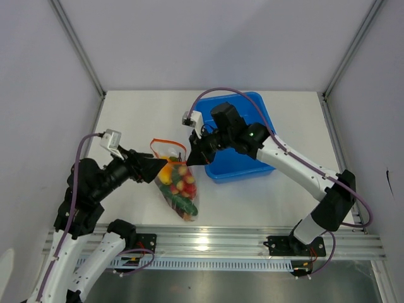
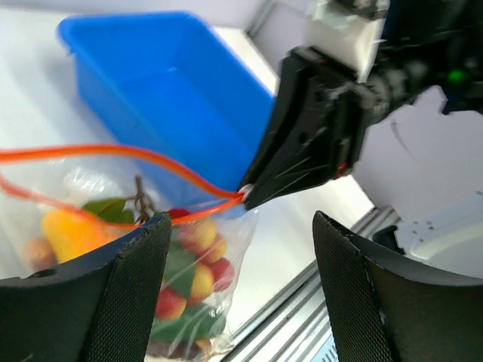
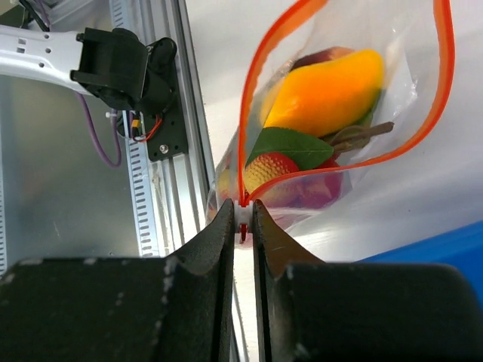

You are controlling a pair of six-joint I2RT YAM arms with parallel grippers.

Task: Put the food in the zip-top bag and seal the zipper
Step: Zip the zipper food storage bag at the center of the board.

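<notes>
On counter [image 1: 126, 113], left of blue bin [image 1: 252, 107], we see zip-top bag [image 1: 178, 189] holding food [image 1: 180, 184], mouth gaping. Right tool [image 3: 243, 219] pinches zipper [image 3: 245, 128] end. Left tool [image 2: 241, 220] spread at bag's left side, seemingly not gripping.

White matte tabletop [image 1: 132, 120] fills the middle, boxed in on 3 sides by plain pale grey wall panels: far wall [image 1: 208, 38], left wall [image 1: 38, 95], right wall [image 1: 372, 113]. Slim silver alu. posts run up the far-left corner [image 1: 79, 47] & far-right corner [image 1: 353, 47]. Along the near edge, a ribbed alu. rail [image 1: 208, 243] w/ a bright glare spot mid-way; just nearer, a white slotted strip [image 1: 208, 264], then dull grey sheet metal [image 1: 221, 287]. Light even, soft; shadows faint.
</notes>
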